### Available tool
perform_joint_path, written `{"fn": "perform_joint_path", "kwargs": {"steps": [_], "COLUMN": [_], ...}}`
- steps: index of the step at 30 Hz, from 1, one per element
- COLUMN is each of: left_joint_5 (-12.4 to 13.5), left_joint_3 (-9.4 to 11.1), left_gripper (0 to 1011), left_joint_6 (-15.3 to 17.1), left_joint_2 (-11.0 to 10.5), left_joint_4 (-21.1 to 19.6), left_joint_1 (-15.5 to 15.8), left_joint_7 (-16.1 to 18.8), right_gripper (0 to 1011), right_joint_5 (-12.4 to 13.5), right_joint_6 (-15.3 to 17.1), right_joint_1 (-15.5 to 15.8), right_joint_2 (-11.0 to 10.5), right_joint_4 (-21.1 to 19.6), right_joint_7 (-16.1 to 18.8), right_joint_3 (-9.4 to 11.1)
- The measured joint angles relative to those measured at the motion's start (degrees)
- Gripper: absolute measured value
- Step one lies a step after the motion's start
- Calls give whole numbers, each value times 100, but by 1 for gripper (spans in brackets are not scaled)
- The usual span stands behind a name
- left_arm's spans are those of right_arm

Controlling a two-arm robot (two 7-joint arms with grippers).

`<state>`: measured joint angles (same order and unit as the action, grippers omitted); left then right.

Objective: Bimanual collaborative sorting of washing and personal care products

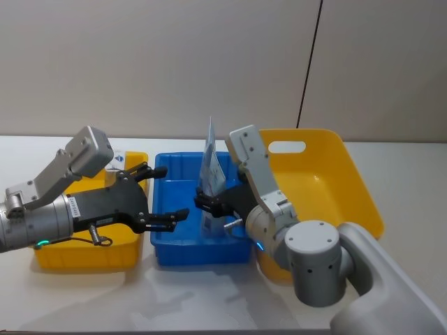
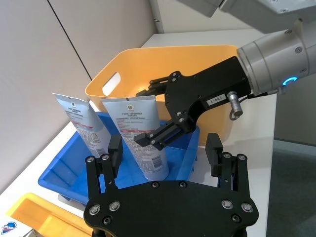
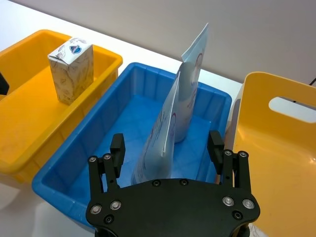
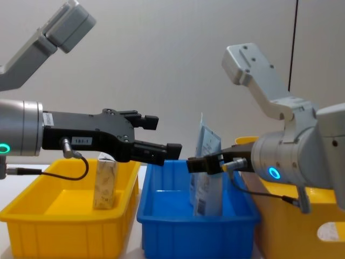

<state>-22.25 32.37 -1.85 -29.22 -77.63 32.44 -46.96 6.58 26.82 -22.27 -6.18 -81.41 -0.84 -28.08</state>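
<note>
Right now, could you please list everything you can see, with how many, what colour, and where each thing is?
tubes: two, pale blue-white with labels, standing upright in the blue bin.
carton: one, white top with mottled beige-grey sides, upright in the small yellow bin.
blue bin: one, blue, middle of the table.
small yellow bin: one, yellow, to the robot's left of the blue bin.
large yellow tub: one, yellow with a handle slot, on the robot's right.
table: one, white.
left gripper: black, jaws open, over the blue bin's left side.
right gripper: black, jaws open around a tube.
</note>
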Motion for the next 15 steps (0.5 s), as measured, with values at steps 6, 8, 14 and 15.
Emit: {"fn": "perform_joint_path", "kwargs": {"steps": [6,8,14,15], "left_joint_5": [1,0,0,1], "left_joint_3": [0,0,0,0], "left_gripper": [1001,1001,1001,1001], "left_joint_6": [0,0,0,0], "left_joint_2": [0,0,0,1], "left_joint_4": [0,0,0,1], "left_joint_1": [0,0,0,0], "left_joint_7": [4,5,5,5], "right_gripper": [1003,1001,868,860], "right_joint_5": [-37,-48,-67,-69], "right_joint_6": [-49,-64,-94,-98], "right_joint_1": [-86,-114,-166,-171], "right_joint_2": [76,100,143,148], "right_joint_4": [184,243,344,356], "right_joint_7": [0,0,0,0], "right_joint_3": [-8,-11,-15,-15]}}
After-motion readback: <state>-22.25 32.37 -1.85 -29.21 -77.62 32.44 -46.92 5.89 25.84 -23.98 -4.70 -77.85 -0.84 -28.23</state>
